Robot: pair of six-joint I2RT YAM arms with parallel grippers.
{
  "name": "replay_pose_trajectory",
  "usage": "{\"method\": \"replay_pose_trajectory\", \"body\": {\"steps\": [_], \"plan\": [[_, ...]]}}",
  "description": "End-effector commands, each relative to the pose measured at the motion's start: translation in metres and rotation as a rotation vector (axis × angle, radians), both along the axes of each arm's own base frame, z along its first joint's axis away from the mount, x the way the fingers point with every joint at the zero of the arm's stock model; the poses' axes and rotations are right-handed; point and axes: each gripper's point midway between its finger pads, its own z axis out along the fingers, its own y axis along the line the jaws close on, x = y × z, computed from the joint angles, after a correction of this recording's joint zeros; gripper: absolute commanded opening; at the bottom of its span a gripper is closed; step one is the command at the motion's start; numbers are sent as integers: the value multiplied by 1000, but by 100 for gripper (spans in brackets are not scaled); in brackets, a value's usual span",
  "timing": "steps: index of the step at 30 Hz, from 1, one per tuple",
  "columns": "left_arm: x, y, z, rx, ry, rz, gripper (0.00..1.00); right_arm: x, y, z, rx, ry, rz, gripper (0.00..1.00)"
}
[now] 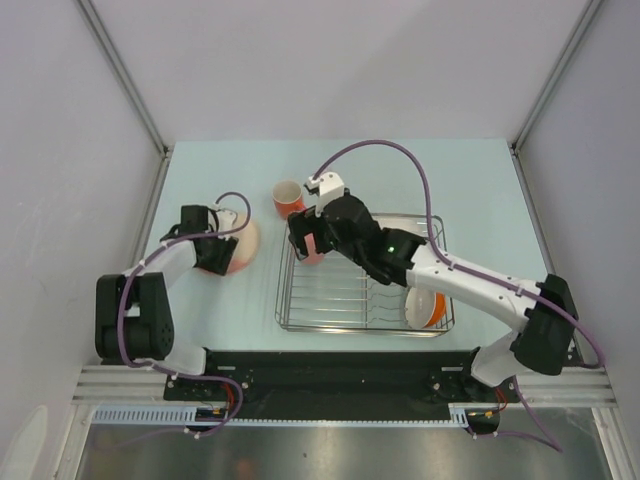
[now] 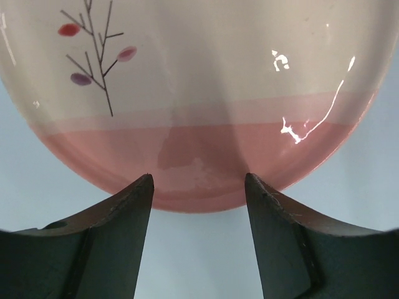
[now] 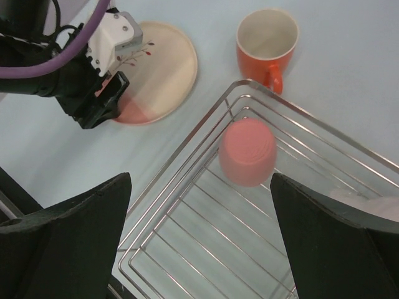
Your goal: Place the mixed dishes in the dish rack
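Item: leaf-motif plate, flat on the counter between its left edge and the dish rack. Your left fingers, spread, face its pink rim just ahead; right fingers, spread, over the rack.

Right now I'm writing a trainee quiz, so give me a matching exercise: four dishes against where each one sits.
Things:
1. cup
2. mug
3. plate
4. bowl

Places:
A. on the table, at the left gripper
B. in the rack, near right corner
C. on the table, just beyond the rack's far side
D. in the rack, far left corner, upside down

Pairs: 1-D, 2-C, 3-A, 4-B
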Motion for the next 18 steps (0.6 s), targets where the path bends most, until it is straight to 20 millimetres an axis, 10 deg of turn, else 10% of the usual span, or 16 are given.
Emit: {"method": "replay_pose_trajectory", "body": {"steps": [1, 12, 18], "plan": [[-91, -16, -21, -51, 305, -115, 66, -2, 28, -14, -16, 52, 53, 100], [-80, -12, 72, -64, 72, -171, 68, -6, 104, -43, -67, 121, 211, 100], [-59, 29, 119, -85, -107, -20, 70, 5, 132, -44, 61, 205, 281, 100]]}}
